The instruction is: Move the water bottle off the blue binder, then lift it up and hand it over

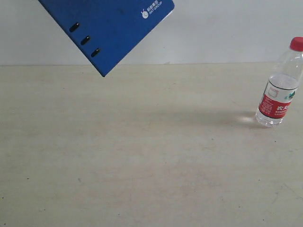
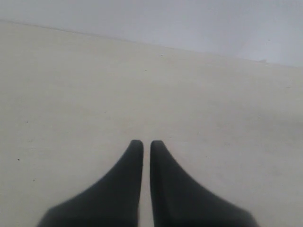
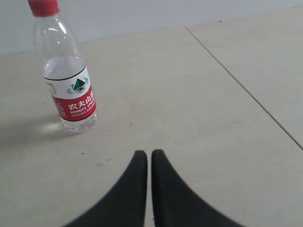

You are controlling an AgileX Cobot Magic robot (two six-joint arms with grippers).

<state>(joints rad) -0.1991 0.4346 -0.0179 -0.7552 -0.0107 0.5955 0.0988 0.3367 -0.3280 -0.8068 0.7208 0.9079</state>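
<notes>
Left gripper [image 2: 146,144] and right gripper [image 3: 149,153] were both pinched closed and empty, the water bottle [image 1: 279,87] upright on the table [image 1: 142,165] well apart from the blue binder [image 1: 113,23], which was already up in the air, so the lift and handover were probably done.

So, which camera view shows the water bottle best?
The right wrist view: the water bottle stands close, its label readable. The exterior view shows it small, at the right edge; the left wrist view misses it.
</notes>
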